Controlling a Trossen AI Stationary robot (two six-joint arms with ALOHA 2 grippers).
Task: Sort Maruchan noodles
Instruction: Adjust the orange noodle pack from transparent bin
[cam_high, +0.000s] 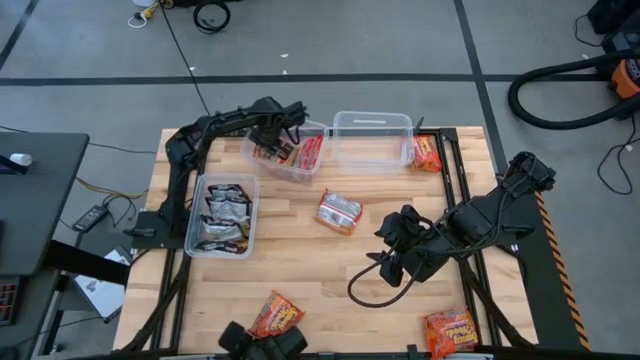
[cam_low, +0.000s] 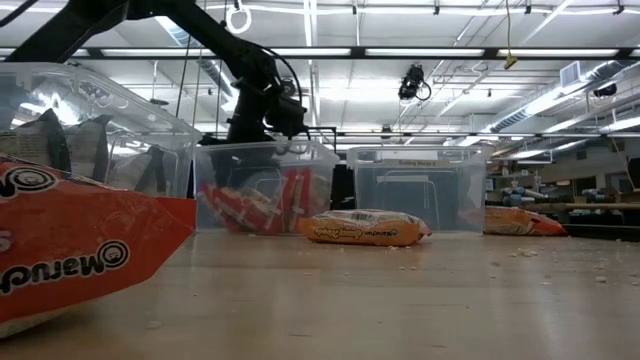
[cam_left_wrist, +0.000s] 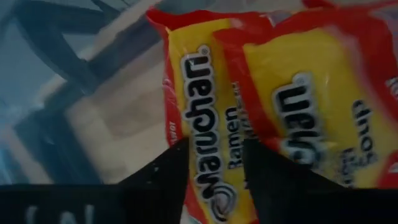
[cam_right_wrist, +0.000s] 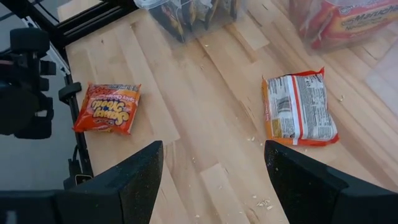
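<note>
Wooden table, left pincer over bin

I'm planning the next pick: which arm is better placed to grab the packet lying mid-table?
Right. The open right gripper hovers beside the yellow-and-red crinkly plastic noodle packet; the left gripper is over the clear plastic bin.

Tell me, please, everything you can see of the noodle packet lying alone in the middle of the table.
The middle packet is a flat, crinkly plastic rectangle lying flat on the bare wooden table, at a slight angle to its edges. Its upper face is pale and silvery with small print, edged in orange-yellow with a red stripe. From table height it looks puffy, orange along the side. Nothing touches it but the wood. The right pincer hovers open nearby; crumbs lie scattered around.
</note>
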